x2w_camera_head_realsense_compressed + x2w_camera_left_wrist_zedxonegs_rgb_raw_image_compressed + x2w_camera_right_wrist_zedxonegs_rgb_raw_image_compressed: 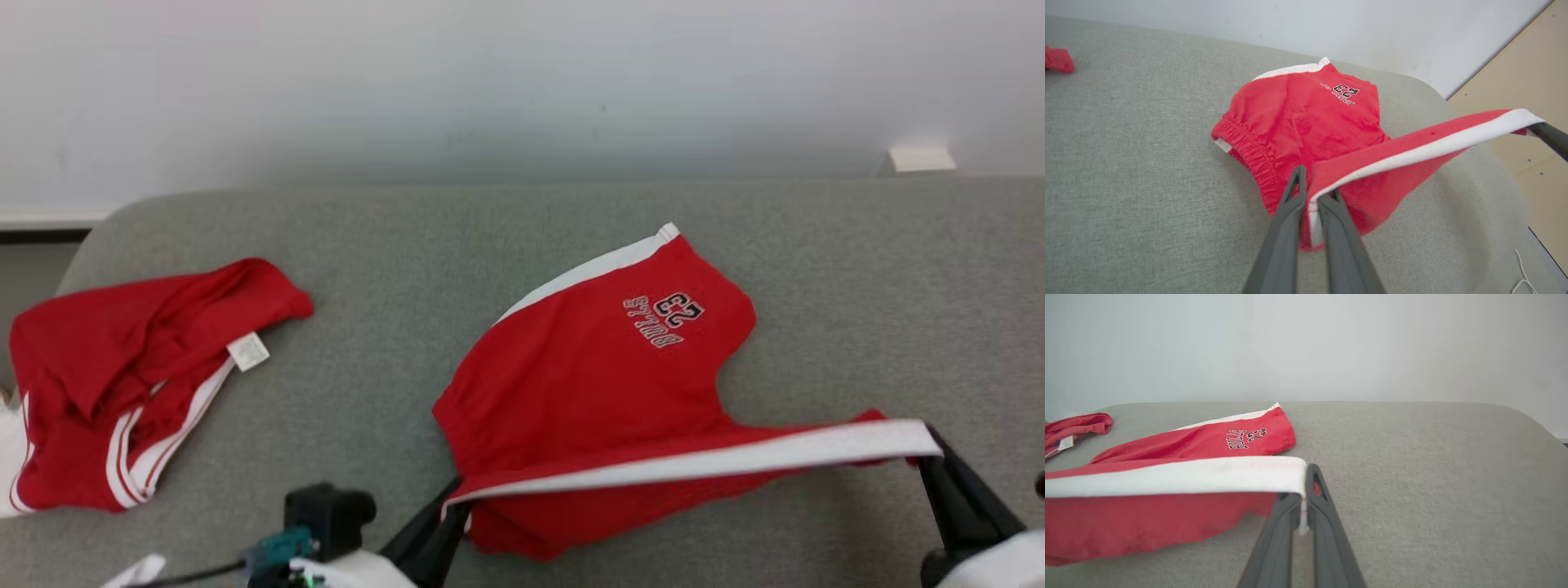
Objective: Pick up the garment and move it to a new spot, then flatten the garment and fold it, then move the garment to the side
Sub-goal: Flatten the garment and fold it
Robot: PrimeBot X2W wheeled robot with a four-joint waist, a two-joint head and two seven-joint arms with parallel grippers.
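The garment (604,384) is a pair of red shorts with white side stripes and a black "23" logo, lying on the grey cushioned surface (522,237). Its near leg is lifted and stretched taut along the white stripe between my two grippers. My left gripper (453,498) is shut on the stripe's waistband end (1312,204). My right gripper (931,445) is shut on the hem end of the stripe (1303,486). The far leg (1306,106) rests flat on the surface, and the logo (1247,437) faces up.
A second red garment (131,376) with white stripes and a white label lies crumpled at the surface's left end. A pale wall (522,82) runs behind the surface. A beige panel wall stands beyond its right edge.
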